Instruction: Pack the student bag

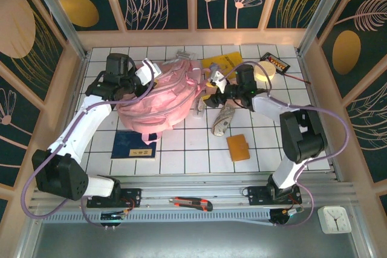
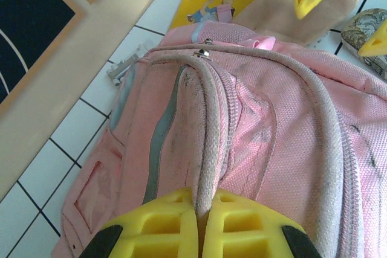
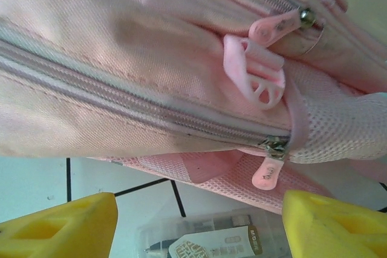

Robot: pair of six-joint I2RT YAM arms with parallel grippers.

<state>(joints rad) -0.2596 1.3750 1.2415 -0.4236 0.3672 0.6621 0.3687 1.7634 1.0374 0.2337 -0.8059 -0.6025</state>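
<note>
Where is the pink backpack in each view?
Top external: student bag left of centre.
Left wrist: centre to right edge, running down to the bottom.
Right wrist: across the upper half.
Shared landmark: the white tiled table under it.

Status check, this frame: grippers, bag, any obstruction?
Left gripper shut on bag seam. Right gripper open at zip pulls. Bag zips look closed. Clear pen box on tiles by right gripper.
</note>
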